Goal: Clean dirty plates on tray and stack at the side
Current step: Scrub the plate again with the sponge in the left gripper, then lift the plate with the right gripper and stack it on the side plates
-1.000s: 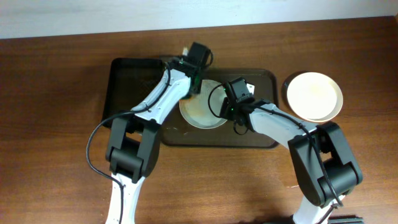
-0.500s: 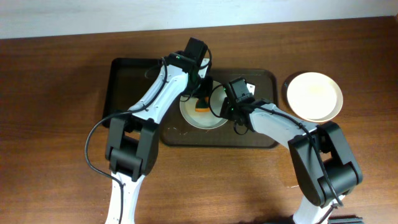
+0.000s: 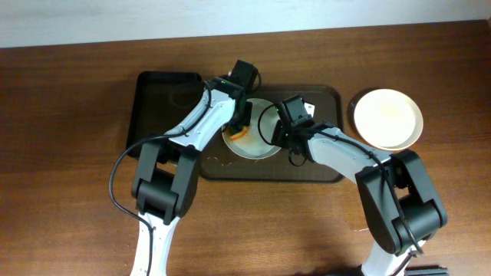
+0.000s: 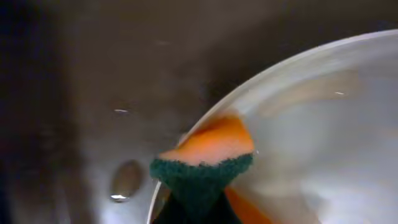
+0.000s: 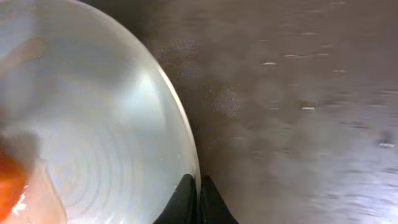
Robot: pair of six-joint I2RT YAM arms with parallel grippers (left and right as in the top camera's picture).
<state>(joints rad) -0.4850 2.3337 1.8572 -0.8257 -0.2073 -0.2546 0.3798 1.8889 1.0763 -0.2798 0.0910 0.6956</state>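
Overhead, tray: the dark brown tray [image 3: 324, 165] lies mid-table, its left end butting against a smaller black tray [image 3: 157, 107]
Overhead, plate on the tray: one white plate [image 3: 259, 147] sits near the middle of the brown tray, with an orange streak by its left side
Overhead, side plate: a plain white side plate [image 3: 387, 119] rests on the wooden table [image 3: 69, 176] just off the tray's right end; I cannot tell whether more lie beneath it
Overhead, left gripper: the left gripper [image 3: 241, 123] reaches down onto the plate's upper-left part, a sponge [image 3: 241, 133] under it
Overhead, right gripper: the right gripper [image 3: 281, 138] is at the plate's right rim
Left wrist, sponge: the green-faced, orange-backed sponge [image 4: 203, 167] is clamped between the dark fingers at the bottom edge and pressed at the plate's [image 4: 323, 124] rim
Left wrist, tray floor: wet brown tray [image 4: 93, 62] with a droplet [image 4: 126, 180] beside the sponge
Right wrist, grip: the right gripper [image 5: 198, 200] has its two fingers pinched together on the plate's [image 5: 93, 124] edge
Right wrist, plate: glossy white, an orange patch [image 5: 9, 180] at its lower left; sauce or sponge, I cannot tell
Right wrist, tray: bare brown tray [image 5: 298, 93] floor to the right of the rim
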